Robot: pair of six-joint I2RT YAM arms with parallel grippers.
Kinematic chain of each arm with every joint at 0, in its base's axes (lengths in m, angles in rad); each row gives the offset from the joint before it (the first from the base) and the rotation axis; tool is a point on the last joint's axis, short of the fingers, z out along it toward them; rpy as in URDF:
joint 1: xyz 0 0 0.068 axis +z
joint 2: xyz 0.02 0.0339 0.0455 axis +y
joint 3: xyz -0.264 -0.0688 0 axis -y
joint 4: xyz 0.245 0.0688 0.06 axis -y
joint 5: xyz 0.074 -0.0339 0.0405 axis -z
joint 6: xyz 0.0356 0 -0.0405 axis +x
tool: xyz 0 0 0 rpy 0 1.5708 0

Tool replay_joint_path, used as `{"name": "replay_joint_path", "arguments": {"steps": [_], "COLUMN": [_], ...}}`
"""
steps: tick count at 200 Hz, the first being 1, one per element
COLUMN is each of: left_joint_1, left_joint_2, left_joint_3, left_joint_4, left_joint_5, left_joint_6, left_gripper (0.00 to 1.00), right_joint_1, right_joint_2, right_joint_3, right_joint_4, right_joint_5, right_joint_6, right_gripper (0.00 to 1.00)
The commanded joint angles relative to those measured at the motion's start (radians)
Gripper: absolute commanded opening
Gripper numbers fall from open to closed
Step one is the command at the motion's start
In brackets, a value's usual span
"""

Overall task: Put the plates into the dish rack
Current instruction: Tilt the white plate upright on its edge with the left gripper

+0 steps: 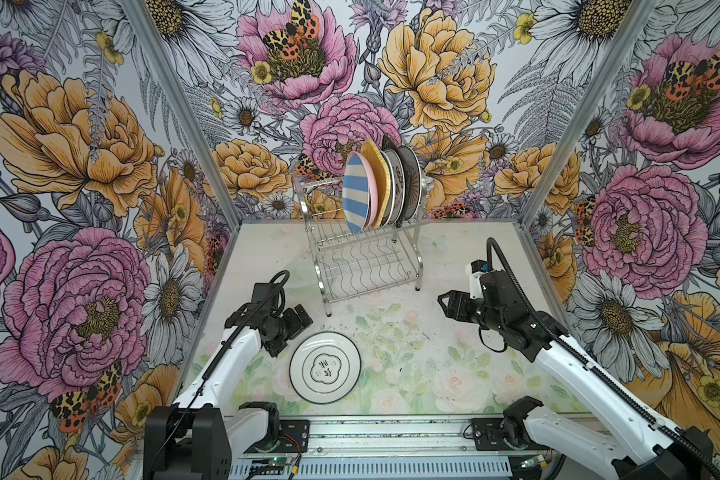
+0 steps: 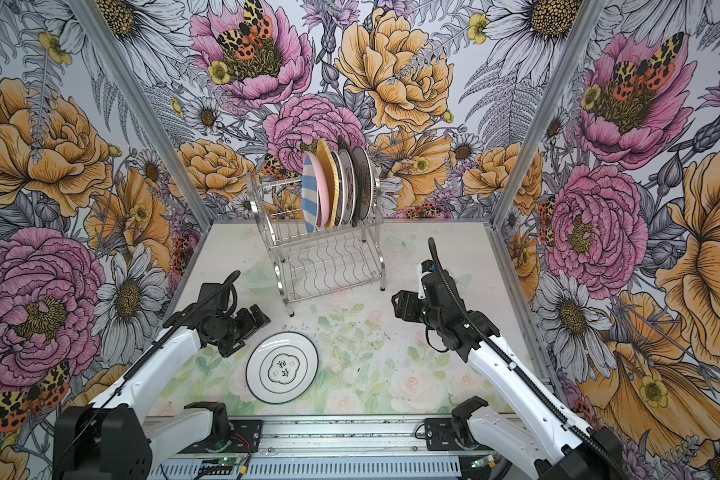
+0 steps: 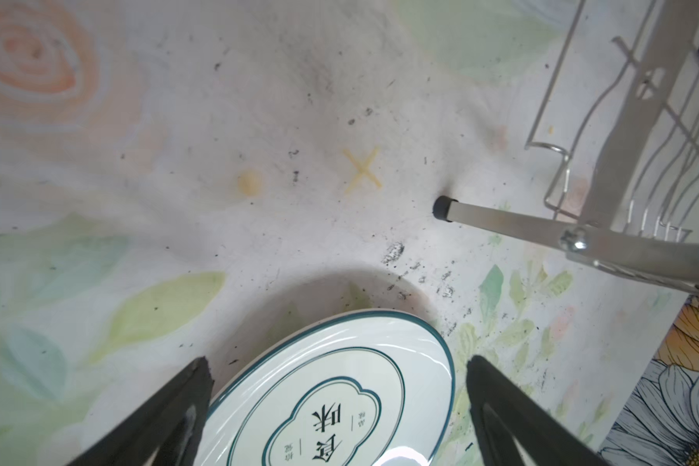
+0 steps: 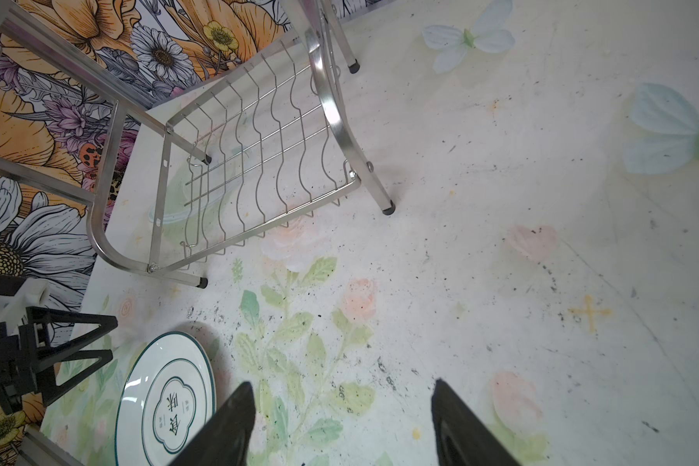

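A white plate (image 1: 325,368) (image 2: 282,368) with a dark green rim and printed characters lies flat on the floral table, near the front left. My left gripper (image 1: 294,334) (image 3: 338,359) hangs open just behind the plate's left edge. Its fingers stand either side of the plate (image 3: 331,395) in the left wrist view and grip nothing. My right gripper (image 1: 443,306) (image 4: 342,383) is open over bare table, right of the dish rack (image 1: 362,257) (image 2: 325,257). Several plates stand on edge in the rack's upper tier, the blue-white striped plate (image 1: 356,197) frontmost.
The rack's front left leg (image 3: 501,220) stands close behind the left gripper. Flowered walls with metal corner posts (image 1: 545,183) close in the table on three sides. The arms' base rail (image 1: 391,436) runs along the front edge.
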Motion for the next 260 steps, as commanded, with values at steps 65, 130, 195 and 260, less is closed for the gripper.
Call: {"name": "replay_joint_path", "arguments": {"steps": [65,130,195,260], "left_joint_1": [-0.174,-0.357,-0.511,-0.48], "left_joint_2": [-0.058,-0.051,0.096,-0.001], "left_joint_3": [-0.136,-0.115,-0.088,-0.244], "left_joint_4": [-0.036,0.104,0.35,0.351], "left_joint_5": [-0.073,0.011,0.101,0.113], "left_joint_6": [-0.199,-0.223,-0.201,-0.149], "left_gripper": [0.99,0.99,0.99,0.81], "right_joint_1": [-0.007,-0.008,-0.007,-0.007], "right_joint_2": [-0.015,0.0,0.011,0.014], "right_joint_3": [0.002,0.006,0.013,0.006], "right_joint_4": [0.017,0.018,0.017,0.019], "right_joint_5": [-0.014,-0.031,-0.044,-0.054], "right_joint_6": [0.003,0.002,0.004,0.005], "right_gripper": [0.7,0.7,0.7,0.7]}}
